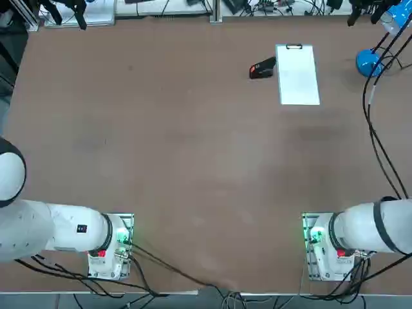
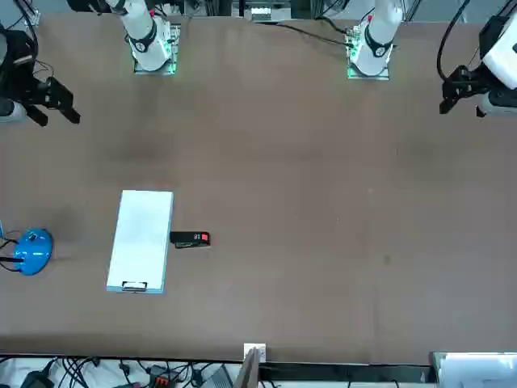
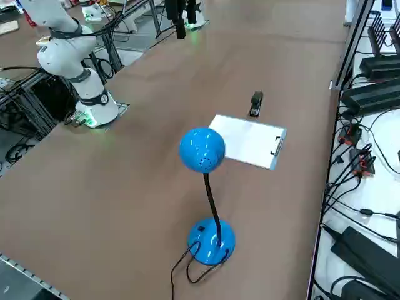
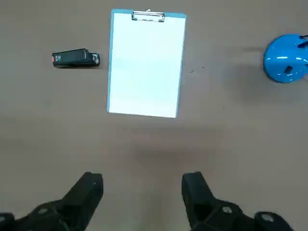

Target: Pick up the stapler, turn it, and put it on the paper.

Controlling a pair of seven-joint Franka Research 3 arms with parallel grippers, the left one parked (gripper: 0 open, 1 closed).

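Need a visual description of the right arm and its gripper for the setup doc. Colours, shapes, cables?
The right arm is white and rounded, with dark bands at its joints; thick black cables run along it. The right gripper is matte black, with two chunky, angular fingers carrying round, silvery screw heads.

This place is a robotics lab: white robot arms point(image 1: 77, 228) stand at a wide brown worktop point(image 1: 193, 148), with many cables point(image 3: 365, 212) lying beside it.
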